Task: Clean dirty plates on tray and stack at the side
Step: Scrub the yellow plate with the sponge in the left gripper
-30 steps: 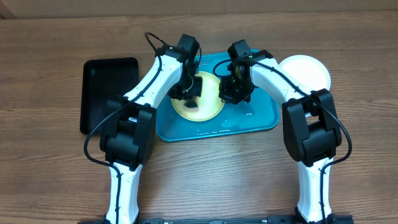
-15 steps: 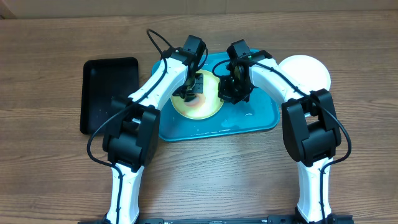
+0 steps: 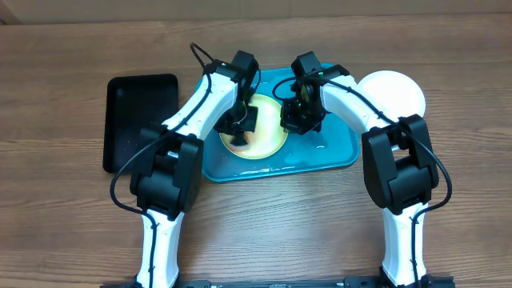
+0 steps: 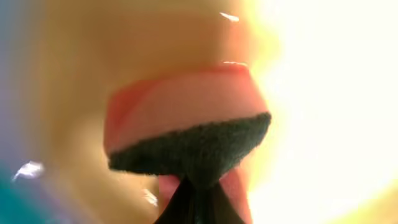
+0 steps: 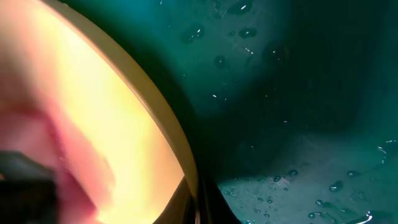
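A yellow-green plate (image 3: 268, 132) lies on the turquoise tray (image 3: 336, 148). My left gripper (image 3: 238, 128) is shut on a sponge (image 4: 186, 134) with a pink body and a dark scrub face, and presses it on the plate. My right gripper (image 3: 290, 118) is shut on the plate's right rim (image 5: 180, 149). The wet tray floor (image 5: 298, 124) fills the right part of the right wrist view. A white plate (image 3: 394, 92) lies on the table right of the tray. The pale blue plate is not in view.
A smaller black tray (image 3: 136, 116) lies on the table left of the turquoise tray. Both arms reach in over the tray from either side.
My left gripper with the sponge has swept back and forth over the plate and now sits lower left on it. My right gripper has held still on the rim.
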`<action>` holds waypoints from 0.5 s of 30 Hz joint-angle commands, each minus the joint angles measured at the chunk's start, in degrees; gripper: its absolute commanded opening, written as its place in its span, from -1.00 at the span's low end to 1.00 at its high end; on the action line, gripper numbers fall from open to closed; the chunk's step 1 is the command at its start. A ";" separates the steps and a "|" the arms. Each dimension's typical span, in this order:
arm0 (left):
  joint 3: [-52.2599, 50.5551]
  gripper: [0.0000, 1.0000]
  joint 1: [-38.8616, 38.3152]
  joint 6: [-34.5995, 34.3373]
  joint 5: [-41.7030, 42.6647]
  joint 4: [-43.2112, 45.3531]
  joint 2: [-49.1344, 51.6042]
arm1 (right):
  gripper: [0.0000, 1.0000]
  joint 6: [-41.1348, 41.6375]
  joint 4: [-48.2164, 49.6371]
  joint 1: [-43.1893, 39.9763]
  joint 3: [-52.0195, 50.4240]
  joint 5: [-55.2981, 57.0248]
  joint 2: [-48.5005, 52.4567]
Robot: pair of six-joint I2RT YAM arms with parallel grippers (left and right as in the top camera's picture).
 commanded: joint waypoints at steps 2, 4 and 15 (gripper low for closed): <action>-0.35 -0.91 -1.16 8.48 16.63 2.84 0.68 | -0.93 0.22 -0.35 0.17 -1.38 1.51 -0.20; -0.35 -0.91 -1.11 5.68 16.20 6.34 0.68 | -0.93 0.20 -0.66 0.17 -1.38 1.51 -0.20; -0.35 -0.92 -0.87 -17.53 -21.92 12.07 0.68 | -0.93 0.20 -1.07 0.17 -1.38 1.53 -0.20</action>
